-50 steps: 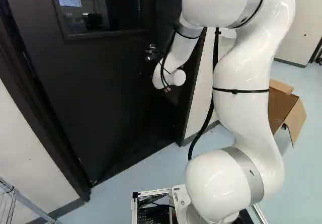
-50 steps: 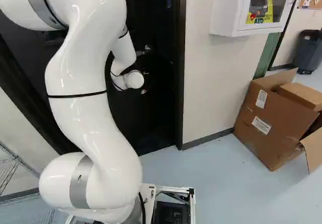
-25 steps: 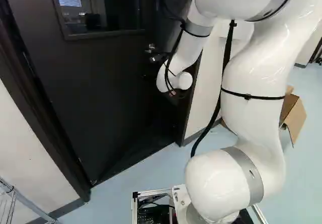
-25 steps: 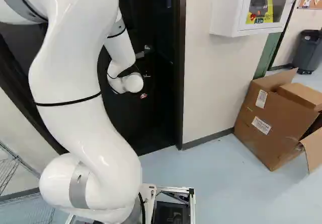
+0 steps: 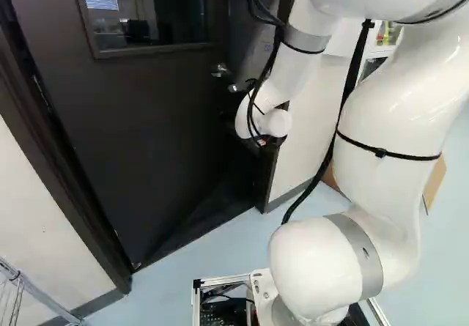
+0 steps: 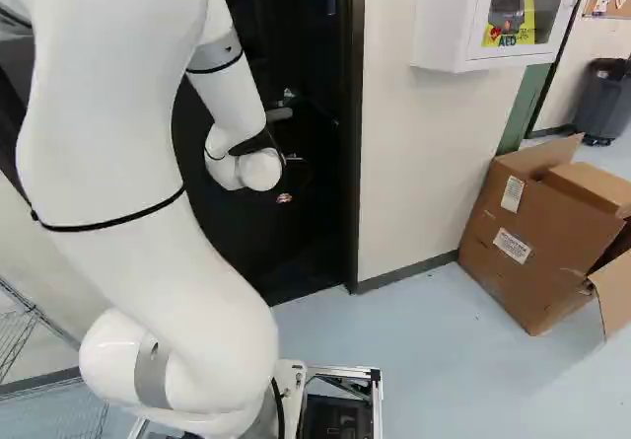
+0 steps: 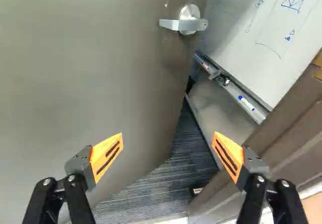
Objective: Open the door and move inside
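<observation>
The dark door (image 5: 146, 143) stands ajar, swung away from me, its bottom edge slanting away from the frame. My gripper (image 6: 286, 194) is a dark shape beyond the white wrist in the right base view, its fingertips hard to make out there. Seen from the wrist, the gripper (image 7: 168, 146) is open, with nothing between its orange-padded fingers. Ahead of the fingers, apart from them, is the silver lever handle (image 7: 185, 24) near the free edge of the door (image 7: 90, 73). Between that edge and the brown door frame (image 7: 297, 118) is a gap with dark ribbed floor (image 7: 166, 183).
Through the gap, a whiteboard (image 7: 271, 32) with a marker tray (image 7: 236, 90) shows. A pale wall (image 6: 424, 163) with a white AED cabinet (image 6: 454, 25) adjoins the frame. An open cardboard box (image 6: 523, 247) sits right of the doorway. A wire rack (image 5: 22, 293) stands at the left.
The arm has swung to the right in the left base view, its wrist shifting right and slightly lower there, farther from the handle. The base and the door have not visibly moved.
</observation>
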You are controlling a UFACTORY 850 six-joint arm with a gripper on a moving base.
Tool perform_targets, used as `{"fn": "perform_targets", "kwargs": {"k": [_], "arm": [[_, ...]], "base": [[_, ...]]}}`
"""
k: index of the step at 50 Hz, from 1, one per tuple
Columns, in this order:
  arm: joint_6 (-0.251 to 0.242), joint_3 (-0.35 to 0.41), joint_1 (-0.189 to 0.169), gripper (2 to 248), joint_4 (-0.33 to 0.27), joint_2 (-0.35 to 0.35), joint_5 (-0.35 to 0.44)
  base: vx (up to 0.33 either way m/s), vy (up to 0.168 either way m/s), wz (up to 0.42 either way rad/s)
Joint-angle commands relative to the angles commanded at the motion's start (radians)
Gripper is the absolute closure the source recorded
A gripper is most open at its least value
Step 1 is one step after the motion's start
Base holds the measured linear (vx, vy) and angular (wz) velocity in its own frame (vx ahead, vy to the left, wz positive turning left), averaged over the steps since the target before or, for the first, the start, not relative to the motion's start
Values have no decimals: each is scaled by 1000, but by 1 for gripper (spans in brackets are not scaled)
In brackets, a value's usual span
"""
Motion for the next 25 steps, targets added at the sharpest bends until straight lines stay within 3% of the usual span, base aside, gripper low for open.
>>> {"fn": "perform_targets", "kwargs": {"k": [25], "arm": [[0, 124, -53, 3, 90, 117, -33]], "base": [[0, 0, 0]]}}
